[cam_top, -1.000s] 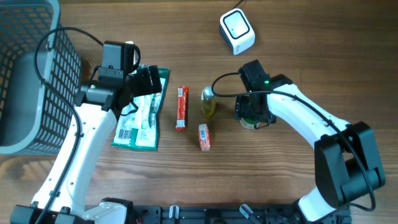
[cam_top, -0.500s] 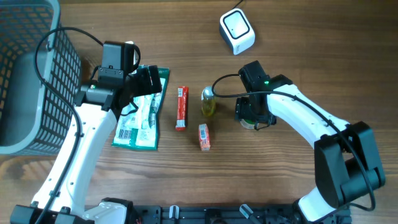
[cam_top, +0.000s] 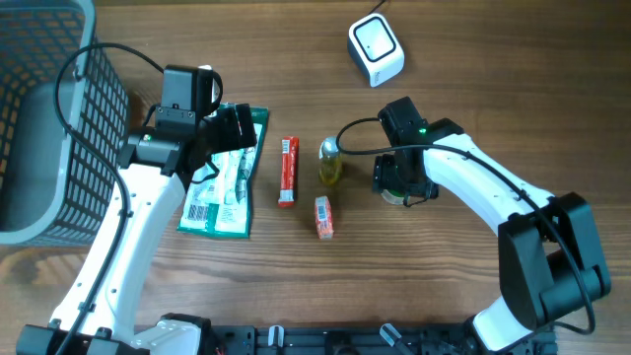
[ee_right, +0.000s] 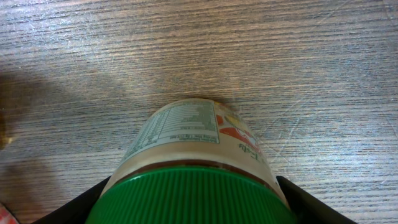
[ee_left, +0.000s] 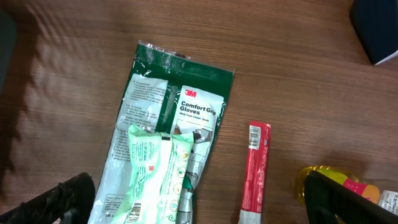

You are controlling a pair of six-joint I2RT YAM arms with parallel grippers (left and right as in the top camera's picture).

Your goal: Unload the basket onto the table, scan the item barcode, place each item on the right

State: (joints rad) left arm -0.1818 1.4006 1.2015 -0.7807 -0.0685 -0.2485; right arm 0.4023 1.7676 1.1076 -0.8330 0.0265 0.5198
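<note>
- Jar (ee_right: 186, 134) with a green lid stands upright on the table (cam_top: 444, 296), well apart from the scanner (cam_top: 376, 49).
- Right gripper (ee_right: 193, 199) surrounds the lid, jaws fairly wide and not yet closed on it.
- Left gripper (cam_top: 235, 126) is spread fully and empty above the green packet (ee_left: 168, 155).
- Nothing has moved in the last second, so the jar is unlifted and the scan unstarted.

Mock shop checkout, set up on a wooden desk (cam_top: 444, 286). Evidence: mesh basket (cam_top: 99, 118), white scanner (cam_top: 376, 49), retail glove pack (ee_left: 193, 112).
</note>
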